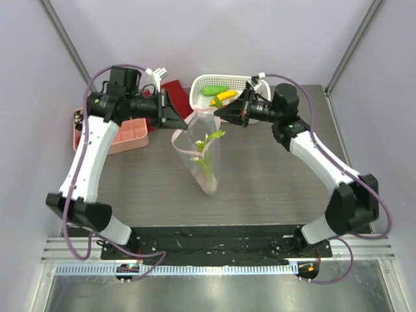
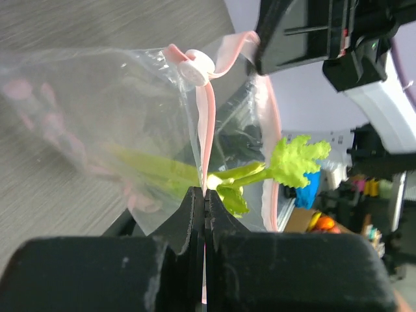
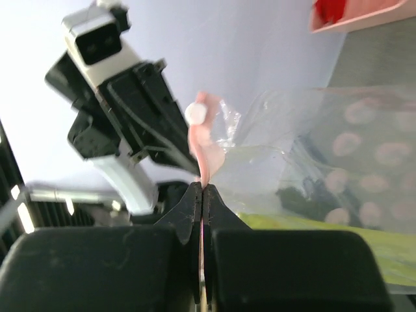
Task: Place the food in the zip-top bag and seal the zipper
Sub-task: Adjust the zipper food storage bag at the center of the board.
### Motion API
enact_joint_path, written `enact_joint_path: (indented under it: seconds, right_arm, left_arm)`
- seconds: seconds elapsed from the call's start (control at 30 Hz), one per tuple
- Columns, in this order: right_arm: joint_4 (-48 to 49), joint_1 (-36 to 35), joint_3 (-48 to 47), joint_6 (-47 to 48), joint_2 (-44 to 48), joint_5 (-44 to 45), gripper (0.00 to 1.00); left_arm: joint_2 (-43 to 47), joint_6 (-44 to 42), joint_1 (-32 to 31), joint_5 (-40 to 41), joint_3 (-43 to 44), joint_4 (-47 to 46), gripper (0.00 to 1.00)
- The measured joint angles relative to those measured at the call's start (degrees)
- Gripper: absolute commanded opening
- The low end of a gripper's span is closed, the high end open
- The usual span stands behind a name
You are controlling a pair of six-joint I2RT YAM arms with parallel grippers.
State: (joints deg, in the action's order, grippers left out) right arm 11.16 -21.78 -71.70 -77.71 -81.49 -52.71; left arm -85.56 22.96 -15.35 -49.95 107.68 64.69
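Pinching the zipper (image 2: 207, 130) from opposite sides, the left hand (image 2: 205, 195) and right hand (image 3: 201, 190) are both clamped on its pink strip. The zip-top bag (image 1: 211, 170) sags between them at mid-bench (image 1: 273, 175). The celery (image 2: 286, 162) sits inside, its stalk blurred by plastic.

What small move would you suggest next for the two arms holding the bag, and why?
Probably raise both grippers a little so the celery slides deeper. The left gripper and right gripper are each shut on the bag's pink zipper strip, and the leafy top seems to cross the mouth, which would block closing it.
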Motion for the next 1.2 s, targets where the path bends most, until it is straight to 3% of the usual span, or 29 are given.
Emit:
enact_joint_path:
  seconds: [0.23,0.37,0.73,0.97,1.2]
  right_arm:
    - [9.5,6.6,-1.5,-5.0,-23.0,2.4,0.01]
    - [9.5,7.4,-4.9,-4.7,-27.1,3.1,0.01]
    - [11.3,6.3,-8.2,-0.9,-19.9,3.1,0.01]
    - [7.5,3.4,-5.6,4.1,-11.8,3.1,0.01]
    - [6.9,-1.5,-3.2,3.8,-7.1,3.1,0.01]
  left_arm:
    - [-22.4,7.7,3.6,3.2,7.5,-7.0,0.00]
    - [-28.4,11.3,5.0,6.4,9.0,-11.6,0.00]
    - [-20.9,9.2,5.6,10.1,9.5,-17.0,0.01]
    - [-13.0,1.8,3.9,12.2,9.4,-11.2,0.00]
    - [-10.7,-6.5,4.0,14.1,15.8,1.8,0.00]
